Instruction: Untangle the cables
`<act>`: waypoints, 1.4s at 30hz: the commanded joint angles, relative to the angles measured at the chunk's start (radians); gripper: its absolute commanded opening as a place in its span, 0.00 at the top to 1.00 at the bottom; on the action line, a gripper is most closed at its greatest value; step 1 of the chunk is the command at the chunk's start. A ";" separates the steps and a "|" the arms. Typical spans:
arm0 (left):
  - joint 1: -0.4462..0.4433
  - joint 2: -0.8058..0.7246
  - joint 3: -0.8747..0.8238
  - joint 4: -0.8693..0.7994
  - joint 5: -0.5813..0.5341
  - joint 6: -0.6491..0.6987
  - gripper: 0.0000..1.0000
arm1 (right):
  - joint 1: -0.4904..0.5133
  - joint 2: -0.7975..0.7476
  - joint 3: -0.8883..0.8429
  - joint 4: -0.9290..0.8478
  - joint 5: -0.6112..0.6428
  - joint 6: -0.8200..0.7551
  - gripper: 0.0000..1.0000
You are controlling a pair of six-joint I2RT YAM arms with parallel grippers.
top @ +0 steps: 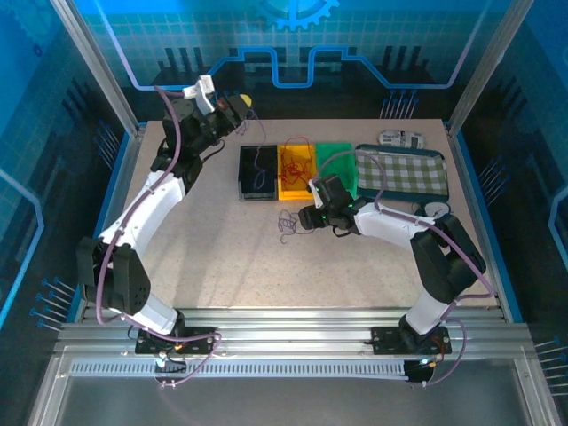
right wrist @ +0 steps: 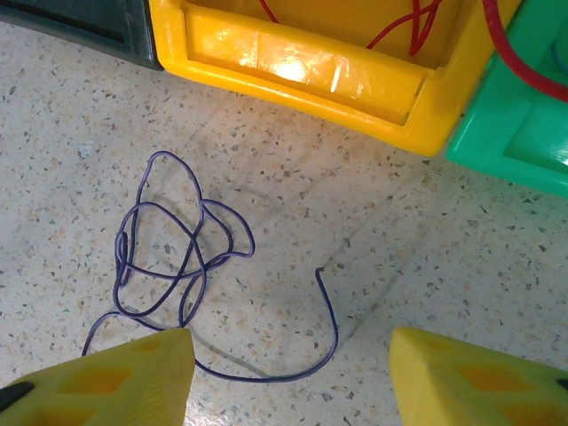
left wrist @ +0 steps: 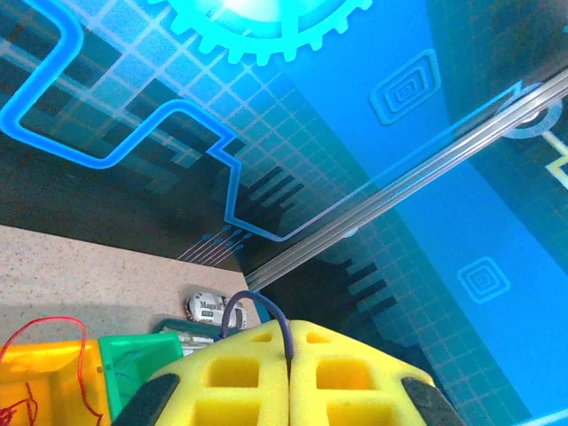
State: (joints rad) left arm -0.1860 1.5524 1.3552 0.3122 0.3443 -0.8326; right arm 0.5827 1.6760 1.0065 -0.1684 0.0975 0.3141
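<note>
A tangled blue-purple cable (right wrist: 169, 241) lies on the speckled table, its free end curling between my right gripper's fingers. That right gripper (right wrist: 288, 377) hovers open just over it, in front of the bins (top: 302, 217). Red cables (right wrist: 408, 27) lie in the yellow bin (right wrist: 311, 71), and one red strand (right wrist: 515, 53) crosses the green bin (right wrist: 515, 133). My left gripper (left wrist: 290, 333) is raised at the far back left (top: 236, 107), its yellow pads shut on a dark blue cable (left wrist: 259, 304) that arches out of the seam between them.
Black bin (top: 257, 171), yellow bin (top: 295, 173) and green bin (top: 335, 167) stand side by side mid-table. A teal tray with a checked cloth (top: 399, 173) sits to their right, a white packet (top: 401, 138) behind it. Enclosure posts and glowing walls ring the table.
</note>
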 commanded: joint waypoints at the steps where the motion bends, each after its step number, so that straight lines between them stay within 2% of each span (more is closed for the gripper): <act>1: 0.005 0.020 0.029 0.014 -0.018 0.015 1.00 | -0.006 -0.030 -0.006 -0.018 0.015 0.011 0.40; 13: 0.005 0.059 0.003 -0.018 -0.046 0.054 1.00 | -0.009 -0.025 0.010 -0.031 0.011 0.004 0.40; 23: 0.003 0.127 -0.090 0.000 -0.075 0.055 1.00 | -0.021 -0.051 -0.015 -0.039 0.024 0.011 0.40; 42: 0.030 -0.027 -0.113 0.065 -0.157 0.027 1.00 | -0.023 -0.044 -0.018 -0.029 0.013 0.025 0.40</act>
State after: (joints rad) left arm -0.1776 1.5917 1.2423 0.3145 0.2234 -0.8078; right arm 0.5682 1.6421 0.9928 -0.1913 0.1078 0.3225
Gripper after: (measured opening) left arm 0.005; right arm 0.602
